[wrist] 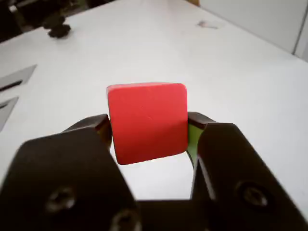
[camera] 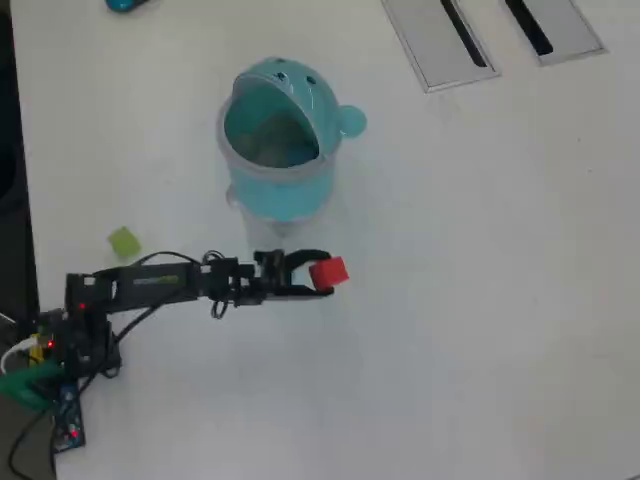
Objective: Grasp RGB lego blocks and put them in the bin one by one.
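Overhead view, left to right: yellow-green block (camera: 124,241) is seen at centre-left on the white desk (camera: 480,300), close to the arm. The teal bin (camera: 283,170) is seen upper centre, lid flipped open. Just below it, the red block (camera: 329,272) is clamped between the jaws of the end effector (camera: 318,275). In the wrist view the red block (wrist: 147,121) is pinched on both sides by the end effector (wrist: 149,132).

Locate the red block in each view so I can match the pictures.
Wrist view: the red block fills the centre, between the hand's two fingers.
Overhead view: the red block sits below the teal bin, at the tip of the arm.
Shared landmark: the hand shut on the block.
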### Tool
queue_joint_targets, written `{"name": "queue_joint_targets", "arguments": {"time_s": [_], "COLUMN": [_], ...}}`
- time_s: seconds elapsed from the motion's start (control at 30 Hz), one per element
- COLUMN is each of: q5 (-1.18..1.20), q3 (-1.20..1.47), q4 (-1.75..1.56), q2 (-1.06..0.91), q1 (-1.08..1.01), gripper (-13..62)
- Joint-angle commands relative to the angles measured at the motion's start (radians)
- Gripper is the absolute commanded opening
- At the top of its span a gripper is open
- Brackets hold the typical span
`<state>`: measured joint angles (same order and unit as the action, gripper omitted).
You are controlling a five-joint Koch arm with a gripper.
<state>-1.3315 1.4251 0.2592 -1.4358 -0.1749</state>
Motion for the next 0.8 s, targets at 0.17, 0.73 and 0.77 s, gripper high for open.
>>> {"name": "queue_joint_targets", "arguments": {"time_s": [0.17, 0.73, 0.77], "q5": [-0.002, -0.011, -0.012], "q3": [0.204, 0.532, 0.534], "q4": [-0.172, -0.259, -0.262], "q2": [-0.298, -0.695, -0.698], "q1": [0.104, 0.451, 0.476], "gripper": [11.8, 9.4, 9.3]}}
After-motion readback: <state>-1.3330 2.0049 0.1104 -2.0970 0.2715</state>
